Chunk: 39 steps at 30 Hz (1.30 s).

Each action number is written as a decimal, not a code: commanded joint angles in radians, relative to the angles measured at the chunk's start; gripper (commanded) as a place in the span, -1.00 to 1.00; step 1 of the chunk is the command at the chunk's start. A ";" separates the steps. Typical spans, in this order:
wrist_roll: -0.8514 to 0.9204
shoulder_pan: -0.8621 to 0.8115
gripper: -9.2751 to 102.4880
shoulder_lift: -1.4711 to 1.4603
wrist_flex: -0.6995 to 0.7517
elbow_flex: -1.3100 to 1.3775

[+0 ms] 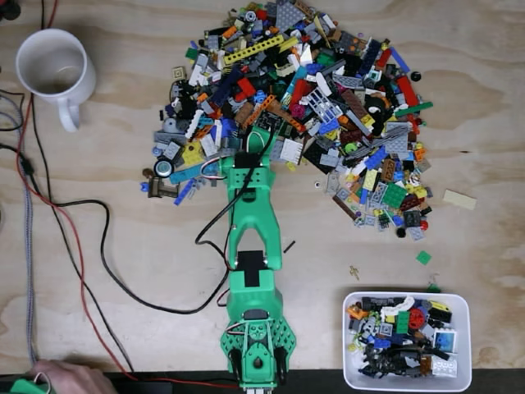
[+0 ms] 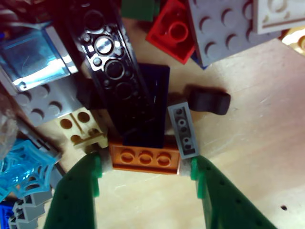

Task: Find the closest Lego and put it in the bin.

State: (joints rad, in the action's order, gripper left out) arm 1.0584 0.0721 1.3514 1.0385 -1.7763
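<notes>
In the wrist view, my green gripper [image 2: 145, 168] has both pads against the ends of an orange three-hole Lego beam [image 2: 145, 158] lying on the wood. A dark blue plate [image 2: 152, 105] and a black holed beam [image 2: 112, 71] touch its far side, and a small grey plate [image 2: 183, 129] leans at its right end. In the fixed view the gripper [image 1: 244, 156] reaches into the near edge of the big Lego pile [image 1: 303, 107]. The white bin [image 1: 408, 296], partly filled with bricks, stands at the lower right.
A white mug [image 1: 53, 70] stands at the top left. Black and red cables [image 1: 90, 246] run across the left of the table. A hand [image 1: 70, 377] rests at the bottom left edge. A few loose pieces [image 1: 423, 257] lie between pile and bin.
</notes>
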 commanded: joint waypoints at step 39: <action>0.492 -1.376 -0.50 0.770 0.402 0.112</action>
State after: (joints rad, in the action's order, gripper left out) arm 1.4726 -1.0677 2.0095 1.4910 -1.6276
